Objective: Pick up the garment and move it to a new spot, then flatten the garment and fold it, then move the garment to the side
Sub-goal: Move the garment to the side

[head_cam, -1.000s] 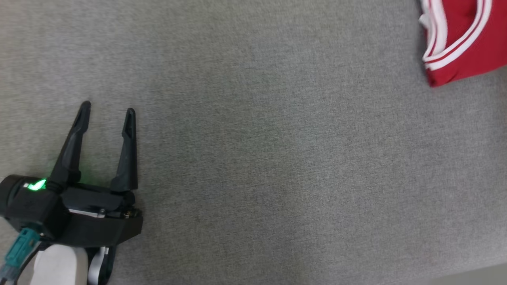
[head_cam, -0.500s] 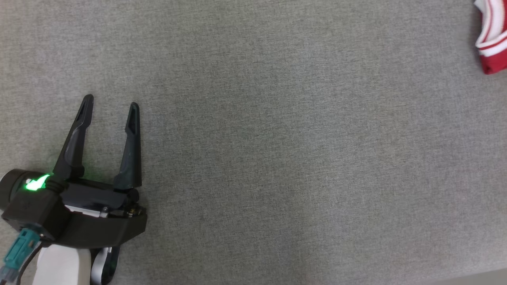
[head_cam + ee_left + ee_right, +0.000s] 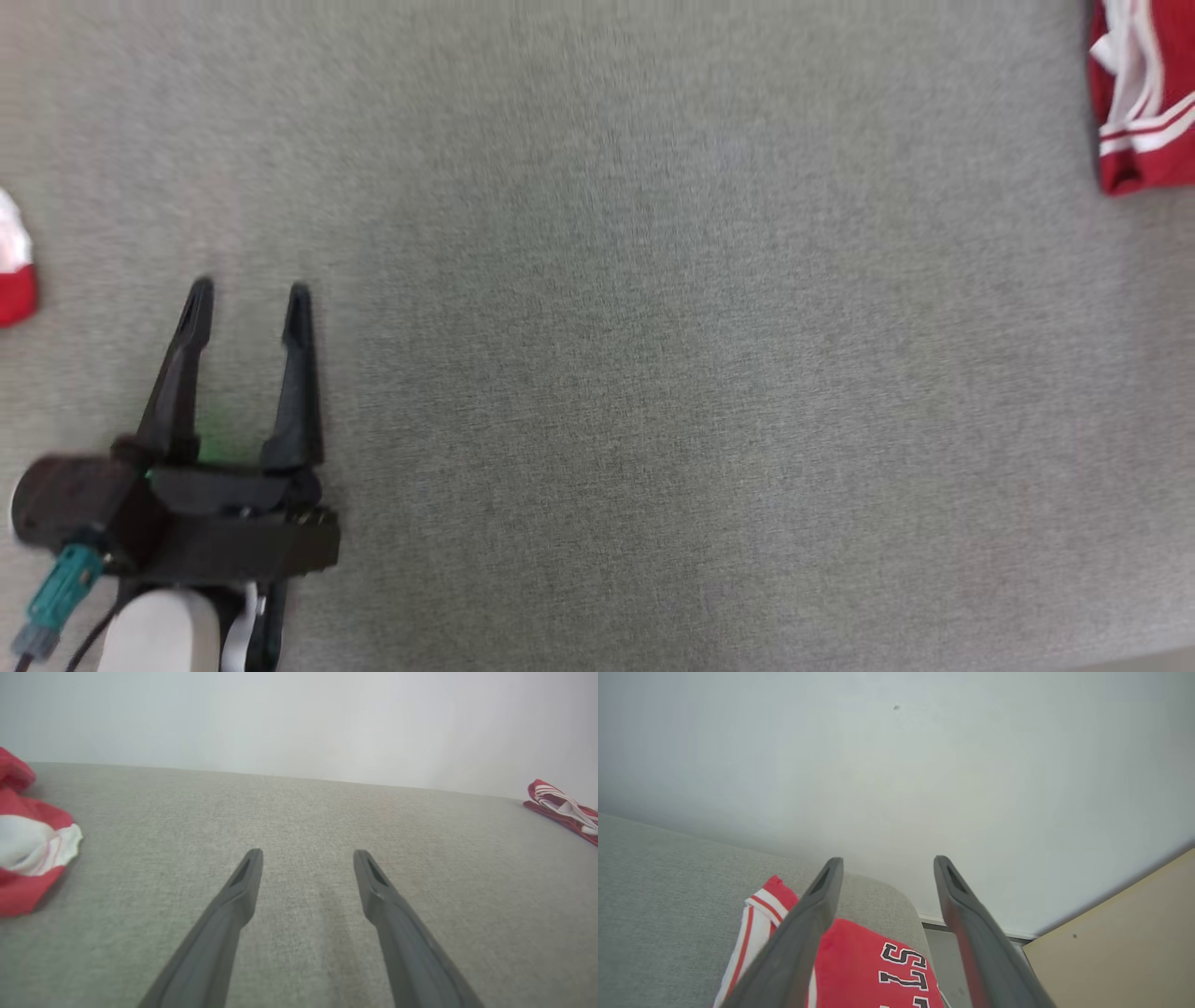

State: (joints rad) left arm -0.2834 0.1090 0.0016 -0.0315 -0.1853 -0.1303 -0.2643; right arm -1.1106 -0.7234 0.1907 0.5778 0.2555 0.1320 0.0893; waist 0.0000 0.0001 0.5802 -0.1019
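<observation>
**Item: garment** (image 3: 1139,170). Red jersey, white stripes, black-and-white lettering. Lies folded at 2 o'clock in the head view, well apart from the left tool (image 3: 249,287). Sits close to a rounded corner of the desk (image 3: 653,373). In the right wrist view, shows at 6 o'clock, directly beneath the right tool (image 3: 888,859).

**Item: right tool.** Fingers (image 3: 808,914) spread wide, bare wall (image 3: 896,765) between them, nothing gripped. Contact between finger undersides and cloth: cannot tell.

**Item: left tool.** Spread wide, empty, poised over bare grey desk fabric at 8 o'clock in the head view, pointing to 12.

**Item: second garment** (image 3: 28,849). Red and white, crumpled, at 9 o'clock of the left tool, apart from it.

**Status, as judged.** Fold made, garment set aside, release apparently complete.

**Hazards, as judged:**
- Snag on withdrawal. Cause: a finger of the right tool catching the top layer while backing away, dragging the fold open.
- Slip off the desk. Cause: closeness to the rounded corner, so any sideways tug or loose overhang likely to pull the cloth over the edge.
- Wrong item. Cause: two similar red pieces on one desk, the crumpled one nearer the left tool.
- Poor aim. Cause: blurred head view, with the garment cut by the picture edge.
</observation>
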